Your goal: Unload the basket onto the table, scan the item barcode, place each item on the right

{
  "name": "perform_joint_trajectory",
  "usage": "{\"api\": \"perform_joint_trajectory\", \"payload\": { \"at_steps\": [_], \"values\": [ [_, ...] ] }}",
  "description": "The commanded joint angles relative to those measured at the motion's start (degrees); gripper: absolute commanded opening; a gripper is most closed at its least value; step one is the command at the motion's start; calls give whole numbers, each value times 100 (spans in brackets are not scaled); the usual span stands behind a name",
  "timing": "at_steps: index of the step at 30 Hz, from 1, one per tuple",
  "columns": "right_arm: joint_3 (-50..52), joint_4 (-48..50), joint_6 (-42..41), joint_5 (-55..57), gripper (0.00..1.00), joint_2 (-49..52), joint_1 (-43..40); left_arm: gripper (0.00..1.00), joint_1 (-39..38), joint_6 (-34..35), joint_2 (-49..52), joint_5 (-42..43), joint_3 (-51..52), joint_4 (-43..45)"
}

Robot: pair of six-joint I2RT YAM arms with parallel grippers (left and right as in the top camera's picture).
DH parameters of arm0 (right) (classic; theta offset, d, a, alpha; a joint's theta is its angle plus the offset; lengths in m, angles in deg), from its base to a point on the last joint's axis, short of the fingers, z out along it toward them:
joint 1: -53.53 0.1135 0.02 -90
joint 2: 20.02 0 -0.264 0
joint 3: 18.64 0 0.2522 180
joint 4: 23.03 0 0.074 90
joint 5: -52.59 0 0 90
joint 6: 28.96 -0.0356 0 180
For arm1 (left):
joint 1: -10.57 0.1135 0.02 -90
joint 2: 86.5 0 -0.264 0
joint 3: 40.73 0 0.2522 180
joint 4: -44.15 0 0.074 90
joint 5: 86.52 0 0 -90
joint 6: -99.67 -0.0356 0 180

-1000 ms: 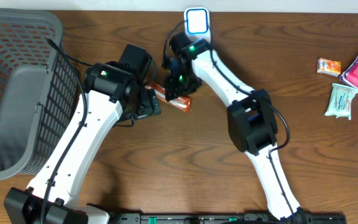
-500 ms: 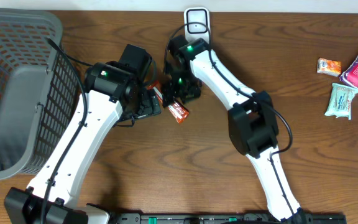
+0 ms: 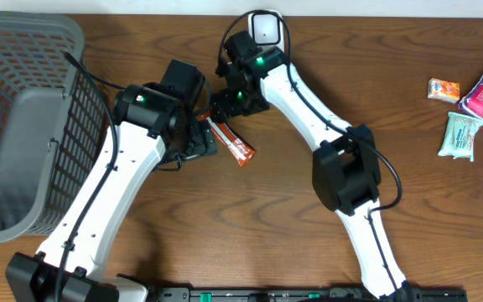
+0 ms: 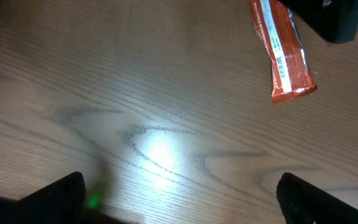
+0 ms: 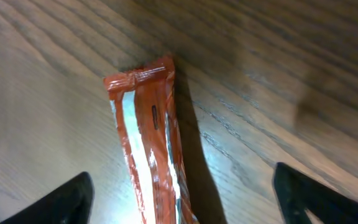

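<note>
Snack bar in an orange wrapper lies flat on the wooden table between the two arms, just below the right gripper and beside the left gripper — held by neither. Both grippers have their fingers spread wide and empty. A white scanner sits at the table's far edge, with a grey basket at the left.

The right claw has spread its fingers wide and drawn back toward the far edge. It has let go of the orange foil-wrapped snack bar, pinched a second ago and now lying flat and slanted on the wooden tabletop. The small white scanner, glowing blue before, has gone dark.
</note>
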Motion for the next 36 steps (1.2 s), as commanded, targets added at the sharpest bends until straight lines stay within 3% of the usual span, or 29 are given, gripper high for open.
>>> {"api": "perform_joint_trajectory", "payload": {
  "at_steps": [1, 3, 5, 8, 13, 20, 24, 31, 32, 33, 36],
  "values": [
    [24, -15, 70, -291, 73, 463, 46, 98, 4, -96, 31, -35, 0, -22],
    [24, -31, 70, -455, 52, 608, 52, 98, 4, -96, 31, -35, 0, -22],
    [24, -81, 68, -522, 25, 699, 61, 98, 4, -96, 31, -35, 0, -22],
    [15, -142, 68, -501, 1, 667, 61, 98, 4, -96, 31, -35, 0, -22],
    [-26, -271, -55, 92, 1, 247, -59, 98, 4, -96, 31, -35, 0, -22],
    [-37, -831, -560, 3447, 1, -699, -118, 98, 4, -96, 31, -35, 0, -22],
    [-33, -1246, -557, 4743, 1, -811, -79, 98, 4, -96, 31, -33, 0, -22],
    [166, -1462, -872, 5189, 1, -520, -52, 98, 4, -94, 31, -35, 0, -22],
    [229, -1397, -909, 5075, 5, -505, -52, 98, 4, -94, 28, -35, 0, -22],
    [282, -1300, -905, 4830, 23, -501, -66, 98, 4, -96, 31, -35, 0, -22],
    [282, -1073, -876, 3893, 54, -501, -181, 98, 4, -96, 31, -35, 0, -22]
  ]
}}
